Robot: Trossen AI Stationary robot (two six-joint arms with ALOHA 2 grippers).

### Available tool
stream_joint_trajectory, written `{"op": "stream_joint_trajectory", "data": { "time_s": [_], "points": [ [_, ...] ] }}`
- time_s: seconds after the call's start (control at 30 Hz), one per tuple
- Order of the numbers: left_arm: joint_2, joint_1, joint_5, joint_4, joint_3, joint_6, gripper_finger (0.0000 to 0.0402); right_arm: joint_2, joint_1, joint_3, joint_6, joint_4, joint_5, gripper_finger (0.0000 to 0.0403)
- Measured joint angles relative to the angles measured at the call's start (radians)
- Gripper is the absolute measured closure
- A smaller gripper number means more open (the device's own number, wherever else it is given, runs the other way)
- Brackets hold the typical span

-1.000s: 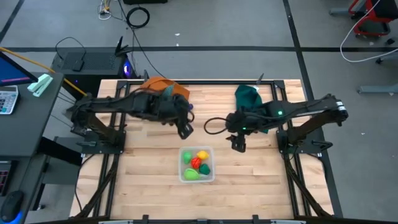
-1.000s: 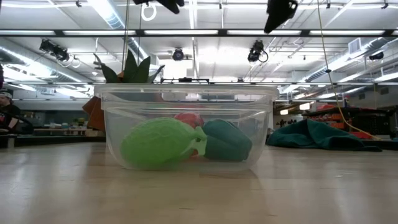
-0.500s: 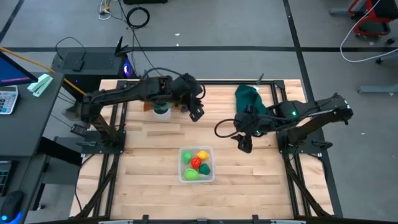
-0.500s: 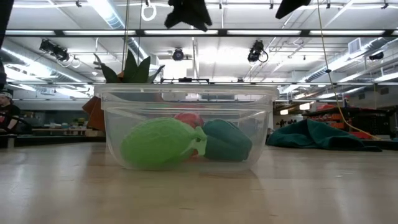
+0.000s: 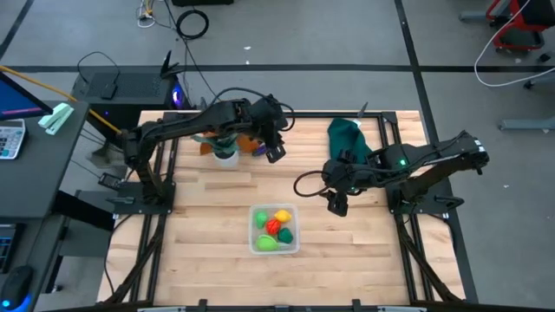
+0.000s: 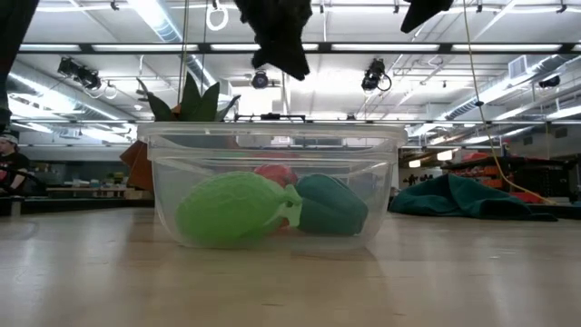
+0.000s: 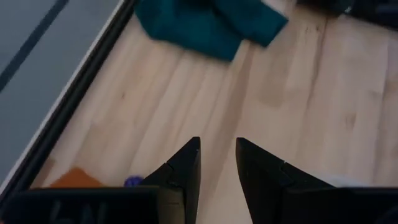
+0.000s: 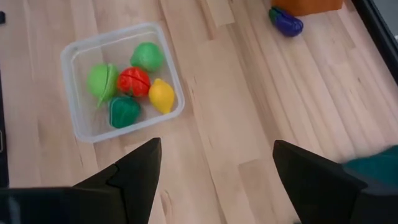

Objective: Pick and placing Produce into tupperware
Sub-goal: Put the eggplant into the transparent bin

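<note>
The tupperware [image 5: 253,243] stands near the table's front middle. It holds several produce pieces: a yellow one [image 8: 161,95], a red one [image 8: 134,79], light green ones [image 8: 99,81] and a dark green one [image 8: 124,111]. A purple piece [image 8: 286,22] lies on the wood beside the orange cloth [image 8: 308,5], at the far side. My left gripper [image 5: 276,152] hangs in the air near that cloth, narrowly open, with nothing between its fingers [image 7: 186,162]. My right gripper [image 5: 336,204] hovers to the right of the tupperware, wide open and empty.
A dark green cloth [image 5: 347,134] lies at the far right of the table. A small white pot with a plant [image 5: 225,156] stands by the orange cloth, partly under my left arm. Bare wood lies between the tupperware and the far edge.
My left gripper has swung from above the table's middle toward the far edge and a little to the right, and has sunk somewhat. Its fingers look unchanged. The produce and the tupperware have stayed where they were.
</note>
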Motion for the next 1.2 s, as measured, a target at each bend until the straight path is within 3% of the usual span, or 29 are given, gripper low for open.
{"op": "stream_joint_trajectory", "data": {
  "time_s": [0.6, 0.77, 1.0, 1.2],
  "points": [
    [0.098, 0.097, 0.032, -0.079, 0.022, 0.157, 0.0294, 0.031, -0.003, 0.000, 0.045, 0.042, -0.001, 0.0133],
    [0.199, 0.098, 0.024, -0.193, 0.185, 0.247, 0.0294, 0.031, -0.003, 0.000, 0.053, 0.051, 0.002, 0.0133],
    [0.367, 0.115, -0.062, -0.386, 0.475, 0.308, 0.0294, 0.031, -0.003, 0.000, 0.093, 0.050, 0.008, 0.0133],
    [0.441, 0.157, -0.065, -0.483, 0.511, 0.283, 0.0294, 0.031, -0.002, 0.000, 0.105, 0.050, 0.008, 0.0133]
  ]
}}
